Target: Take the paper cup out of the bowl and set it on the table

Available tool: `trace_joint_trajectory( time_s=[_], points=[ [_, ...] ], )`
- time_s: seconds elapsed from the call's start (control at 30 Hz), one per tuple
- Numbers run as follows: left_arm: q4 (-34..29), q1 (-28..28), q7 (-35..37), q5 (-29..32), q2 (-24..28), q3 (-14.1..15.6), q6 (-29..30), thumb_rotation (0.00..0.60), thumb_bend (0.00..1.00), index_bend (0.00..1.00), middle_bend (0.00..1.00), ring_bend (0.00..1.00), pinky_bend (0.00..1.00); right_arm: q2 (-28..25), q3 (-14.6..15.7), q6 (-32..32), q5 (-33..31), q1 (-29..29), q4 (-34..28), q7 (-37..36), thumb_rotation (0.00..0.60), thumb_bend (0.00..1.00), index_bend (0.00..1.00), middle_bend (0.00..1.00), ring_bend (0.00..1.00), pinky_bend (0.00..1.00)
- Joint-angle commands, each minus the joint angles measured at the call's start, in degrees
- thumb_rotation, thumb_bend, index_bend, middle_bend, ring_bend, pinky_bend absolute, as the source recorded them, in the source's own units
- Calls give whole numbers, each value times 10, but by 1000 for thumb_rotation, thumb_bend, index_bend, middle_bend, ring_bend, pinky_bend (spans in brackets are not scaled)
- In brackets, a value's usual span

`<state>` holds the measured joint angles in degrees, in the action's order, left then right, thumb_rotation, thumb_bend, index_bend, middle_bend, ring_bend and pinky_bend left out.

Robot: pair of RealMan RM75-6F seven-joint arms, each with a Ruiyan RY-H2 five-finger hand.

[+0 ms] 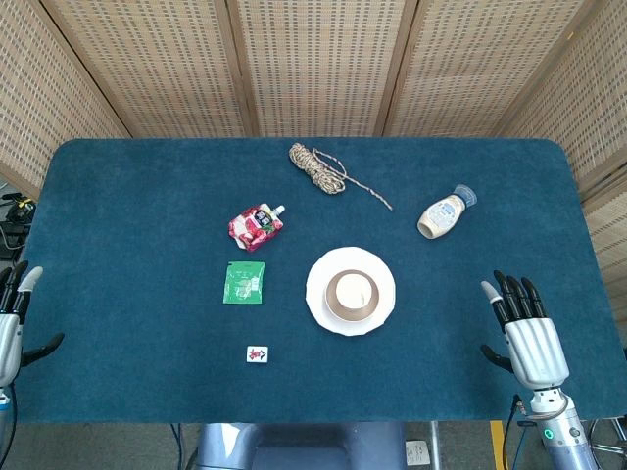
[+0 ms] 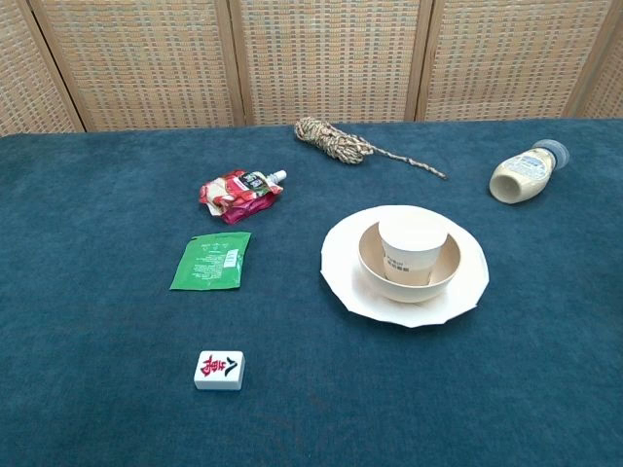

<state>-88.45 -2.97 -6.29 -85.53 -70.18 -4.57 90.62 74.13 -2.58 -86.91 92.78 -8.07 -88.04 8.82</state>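
A white paper cup (image 2: 413, 249) (image 1: 354, 291) stands upright inside a tan bowl (image 2: 374, 264) (image 1: 334, 297), which sits on a white plate (image 2: 341, 263) (image 1: 318, 284) at the middle of the blue table. My right hand (image 1: 524, 333) is held above the table's near right, fingers spread, holding nothing, well right of the plate. At the near left edge my left hand (image 1: 12, 318) is partly cut off by the frame, its fingers apart and empty. Neither hand shows in the chest view.
A green sachet (image 2: 211, 261) and a red pouch (image 2: 237, 194) lie left of the plate. A mahjong tile (image 2: 219, 370) sits near the front. A coil of rope (image 2: 336, 143) lies at the back, a cream bottle (image 2: 524, 174) on its side at the right.
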Motion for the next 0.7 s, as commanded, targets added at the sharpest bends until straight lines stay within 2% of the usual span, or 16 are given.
trace_joint_trajectory(
  time_s=[0.03,0.27,0.43,0.7],
  points=[
    [-3,0,-1,-3,1,1,3,600,0,0,0,0,0,-1,0,0,1,0,0,-2,600,202,58,0,0,0],
    [-4,3,9,-5,4,-2,10,600,0,0,0,0,0,-4,5,7,7,-3,-14,-4,600,203,58,0,0,0],
    [-4,2,15,-5,6,-2,9,600,0,0,0,0,0,-16,-1,30,3,-18,-49,5,600,202,69,0,0,0],
    [-4,1,23,-3,9,-3,7,600,0,0,0,0,0,-34,-25,118,-29,-72,-141,51,600,213,208,0,0,2]
  ],
)
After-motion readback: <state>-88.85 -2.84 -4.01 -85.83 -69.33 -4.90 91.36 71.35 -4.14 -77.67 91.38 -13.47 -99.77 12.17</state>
